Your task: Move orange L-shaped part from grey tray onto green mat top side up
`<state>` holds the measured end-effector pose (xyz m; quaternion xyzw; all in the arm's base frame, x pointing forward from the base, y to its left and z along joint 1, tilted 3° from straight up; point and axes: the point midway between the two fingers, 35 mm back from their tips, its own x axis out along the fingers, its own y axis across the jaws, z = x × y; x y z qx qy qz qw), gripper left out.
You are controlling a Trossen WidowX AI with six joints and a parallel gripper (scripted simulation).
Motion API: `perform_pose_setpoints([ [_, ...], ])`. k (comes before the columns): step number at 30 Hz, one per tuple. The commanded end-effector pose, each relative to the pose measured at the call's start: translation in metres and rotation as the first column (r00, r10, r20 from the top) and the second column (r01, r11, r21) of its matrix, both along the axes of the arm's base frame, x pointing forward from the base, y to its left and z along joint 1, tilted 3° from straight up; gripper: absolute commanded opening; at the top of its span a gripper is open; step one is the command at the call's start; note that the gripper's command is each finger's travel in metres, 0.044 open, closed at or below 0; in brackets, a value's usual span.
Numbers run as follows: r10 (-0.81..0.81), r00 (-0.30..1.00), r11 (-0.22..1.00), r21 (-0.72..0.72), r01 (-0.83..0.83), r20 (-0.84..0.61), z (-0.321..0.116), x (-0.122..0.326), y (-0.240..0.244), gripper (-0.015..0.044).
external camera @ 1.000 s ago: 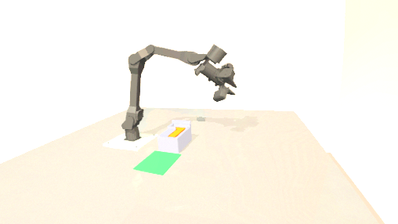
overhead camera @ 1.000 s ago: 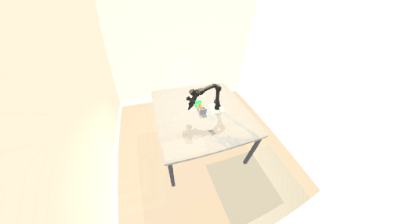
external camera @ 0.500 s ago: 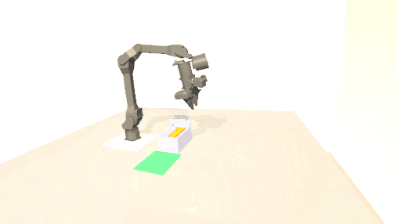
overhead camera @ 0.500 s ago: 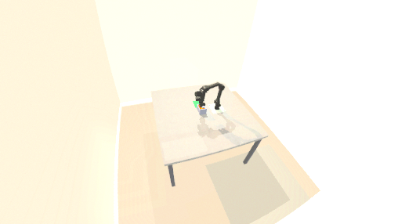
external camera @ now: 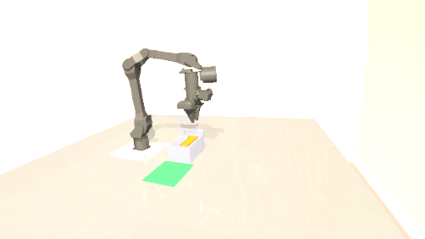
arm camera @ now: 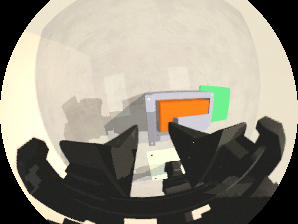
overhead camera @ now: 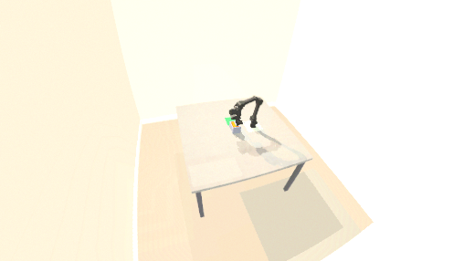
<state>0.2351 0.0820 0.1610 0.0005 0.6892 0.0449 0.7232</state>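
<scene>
The orange L-shaped part point(overhead camera: 234, 124) point(external camera: 189, 141) point(arm camera: 182, 107) lies in the pocket of the grey tray point(overhead camera: 236, 130) point(external camera: 179, 154) point(arm camera: 150, 117), and looks level. In the wrist view its L-shaped end is at the left, its straight end toward the green mat point(overhead camera: 227, 120) point(external camera: 167, 173) point(arm camera: 221, 100). The mat lies flat and bare beside the tray. My gripper point(overhead camera: 239, 123) point(external camera: 193, 120) point(arm camera: 153, 127) is open partway and empty. It points down above the tray's end away from the mat, not touching it. In the wrist view the right fingertip overlaps the tray's lower edge.
The tray has a raised wall at its end away from the mat. The arm's white base plate point(external camera: 125, 153) point(arm camera: 156, 167) is on the table point(overhead camera: 205, 146) point(external camera: 272, 180) beside the tray. The arm arches from its base over to the tray.
</scene>
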Motion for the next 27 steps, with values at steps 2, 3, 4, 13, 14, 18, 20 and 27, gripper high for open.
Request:
perform_pose_setpoints([
  [2, 0.001, 1.0, 1.0, -0.009, -0.001, -0.015, -0.042, -0.003, 0.0, 0.018],
  [3, 0.001, 1.0, 1.0, -0.009, -0.001, -0.016, -0.048, -0.003, 0.001, 0.018],
  [4, 0.001, 1.0, 1.0, -0.009, -0.001, -0.016, -0.05, -0.004, 0.001, 0.018],
  [13, 0.001, 1.0, 1.0, -0.008, -0.001, -0.016, -0.055, -0.003, 0.001, 0.018],
  [14, 0.001, 1.0, 1.0, -0.008, -0.001, -0.016, -0.057, -0.003, 0.001, 0.018],
  [18, 0.001, 1.0, 1.0, -0.008, -0.001, -0.016, -0.064, -0.003, 0.002, 0.018],
  [20, 0.001, 1.0, 1.0, -0.008, -0.001, -0.016, -0.067, -0.003, 0.002, 0.018],
  [27, 0.001, 1.0, 1.0, -0.008, -0.001, -0.016, -0.078, -0.002, 0.002, 0.018],
])
